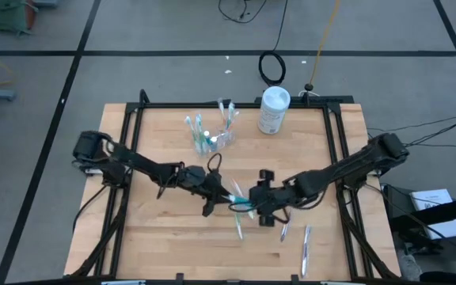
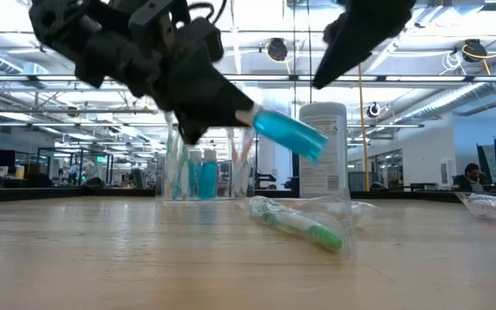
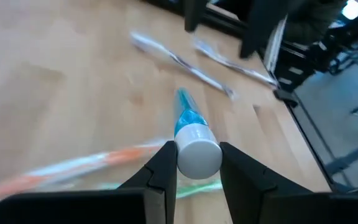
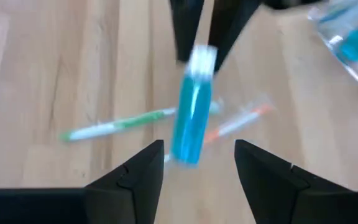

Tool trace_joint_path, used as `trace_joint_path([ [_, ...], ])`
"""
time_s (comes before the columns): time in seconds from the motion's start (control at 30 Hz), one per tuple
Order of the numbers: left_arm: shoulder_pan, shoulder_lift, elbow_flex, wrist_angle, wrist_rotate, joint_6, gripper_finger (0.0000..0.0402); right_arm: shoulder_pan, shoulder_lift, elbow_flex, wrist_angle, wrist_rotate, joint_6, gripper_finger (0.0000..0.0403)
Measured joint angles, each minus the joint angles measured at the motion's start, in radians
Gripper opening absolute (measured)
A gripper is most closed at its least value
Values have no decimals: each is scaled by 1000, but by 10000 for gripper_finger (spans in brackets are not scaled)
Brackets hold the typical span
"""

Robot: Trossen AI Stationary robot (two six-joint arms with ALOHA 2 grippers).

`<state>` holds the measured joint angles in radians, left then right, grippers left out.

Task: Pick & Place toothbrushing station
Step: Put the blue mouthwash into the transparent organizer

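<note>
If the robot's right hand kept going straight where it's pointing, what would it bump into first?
Probably the blue tube, held by its white cap in the left hand. It hangs right ahead of the open right hand, though depth is hard to judge.

We see a light wood tabletop (image 1: 165, 237) w/ black frame rails, standing on grey floor (image 1: 149, 75) marked w/ dark lines. Cables (image 1: 272, 67) lie beyond the far edge. Behind: open hall, ceiling lights (image 2: 275, 49), glass partitions, monitors, a seated person (image 2: 470, 177) far off.

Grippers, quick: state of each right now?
Left gripper: shut on the blue tube, by its white cap.
Right gripper: open, holding nothing, fingers either side of the tube.
</note>
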<state>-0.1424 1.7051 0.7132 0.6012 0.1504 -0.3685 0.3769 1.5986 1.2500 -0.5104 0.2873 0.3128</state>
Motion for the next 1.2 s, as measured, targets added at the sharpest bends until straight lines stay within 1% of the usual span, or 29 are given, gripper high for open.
trace_joint_path([
  [0.07, 20, -73, 0, -81, -20, 24, 95, -5, -37, 0, -38, 5, 6, 185],
  [0.13, 44, -146, 11, -173, -43, 49, 95, -7, -65, 0, -55, 40, 29, 181],
  [0.2, 69, -224, 48, -330, -69, 76, 95, -7, -83, 0, -48, 106, 35, 177],
  [0.3, 104, -296, 168, -607, -158, 128, 95, -7, -95, 0, -34, 214, 3, 174],
  [0.4, 142, -309, 328, -887, -243, 181, 95, -12, -96, 0, -33, 296, -33, 174],
  [0.47, 176, -303, 431, -1052, -283, 206, 95, -20, -96, 0, -35, 316, -38, 173],
  [0.53, 213, -285, 525, -1159, -330, 232, 95, -26, -96, -8, -26, 313, -37, 172],
  [0.6, 256, -273, 587, -1248, -385, 246, 95, -30, -96, -30, -16, 313, -29, 171],
  [0.63, 277, -265, 609, -1273, -409, 251, 95, -30, -96, -45, -10, 313, -18, 171],
  [0.7, 330, -260, 640, -1293, -413, 256, 96, -30, -100, -75, -17, 313, -15, 171],
  [0.8, 400, -242, 647, -1341, -407, 270, 101, -30, -103, -105, -12, 314, -38, 170],
  [0.87, 440, -225, 644, -1366, -398, 325, 101, -31, -103, -122, -22, 314, -51, 169],
  [0.97, 477, -196, 638, -1380, -388, 396, 102, -31, -103, -135, -17, 314, -69, 169],
  [1.2, 493, -101, 637, -1377, -358, 441, 103, -32, -103, -144, -8, 314, -72, 167],
])
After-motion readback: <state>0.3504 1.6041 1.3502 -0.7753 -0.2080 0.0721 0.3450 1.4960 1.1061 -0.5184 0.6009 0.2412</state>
